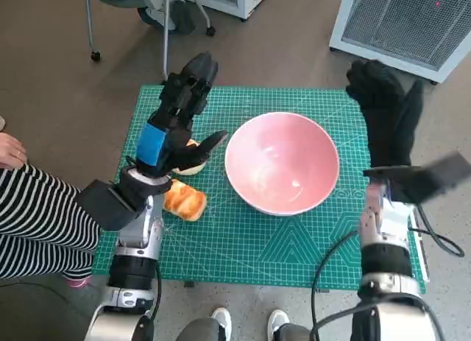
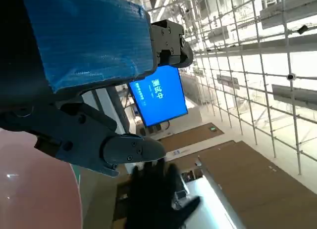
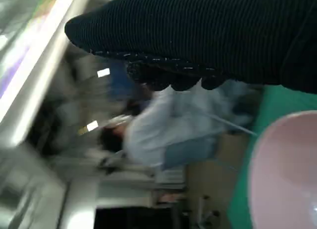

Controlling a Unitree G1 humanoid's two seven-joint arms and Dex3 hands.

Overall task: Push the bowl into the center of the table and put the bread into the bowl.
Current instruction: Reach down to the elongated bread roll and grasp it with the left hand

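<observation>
- Green cutting mat (image 1: 243,252): covers the table top; everything of the task rests on it.
- Person (image 1: 33,216): striped sleeve and a hand at the far left edge of the head view, off the mat.
- Left hand (image 1: 176,113): black with blue tape, raised over the mat's left part, fingers spread and holding nothing; the thumb points toward the bowl.
- Bread (image 1: 185,199): golden-brown roll on the mat, just to the right of the left wrist and forearm, on the robot's side of the fingers. Its long axis runs roughly across the mat, tilted slightly. A second pale piece (image 1: 190,166) shows just beyond it, partly hidden by the hand.
- Bowl (image 1: 282,162): pink, upright, empty, already near the mat's middle, just to the right of the bread and apart from it.
- Right hand (image 1: 383,109): black glove, raised above the mat's right edge beside the bowl, not touching it; nothing seen in it, though how far its fingers are apart cannot be told.
- Judgement: the left hand is much the nearer to the bread; it needs to draw back and descend to reach it.
</observation>
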